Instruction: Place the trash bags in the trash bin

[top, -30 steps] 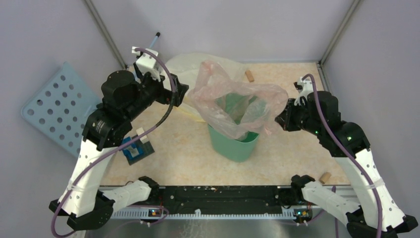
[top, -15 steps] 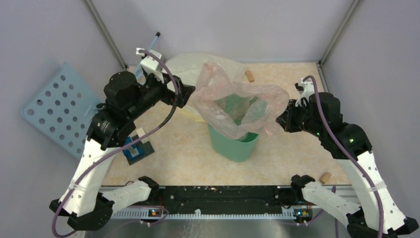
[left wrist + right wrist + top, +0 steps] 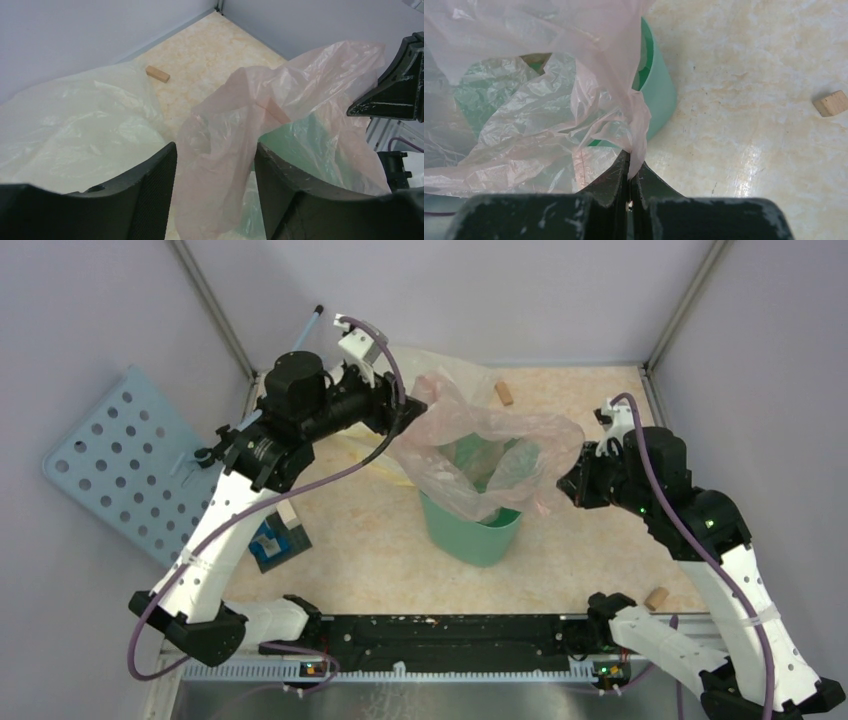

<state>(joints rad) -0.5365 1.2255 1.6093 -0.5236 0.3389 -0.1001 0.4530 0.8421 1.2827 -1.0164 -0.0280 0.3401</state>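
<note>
Trash bag (image 3: 470,440), pale pink, hangs over the mint-green trash bin (image 3: 480,537), bottom inside. Right gripper (image 3: 630,170) pinches its edge beyond the bin's right rim, stretching the mouth; left gripper (image 3: 215,150) gapes around the opposite fold.

Overhead view facing down, 2 close wrist views, pink bag (image 3: 440,455) shared

trash bin (image 3: 480,535) mid-table (image 3: 380,560), trash bag (image 3: 470,440) draped over its mouth and sagging partly inside. behind and left of the bin, larger bag (image 3: 85,120). farther back, near the rear wall, wooden block (image 3: 504,393). toward the front right, second block (image 3: 657,596). at the trash bag's left edge, left gripper (image 3: 215,150), fingers astride a fold. at its right edge, right gripper (image 3: 630,160), pinched on it. off the table's left side, perforated panel (image 3: 110,460).
</note>
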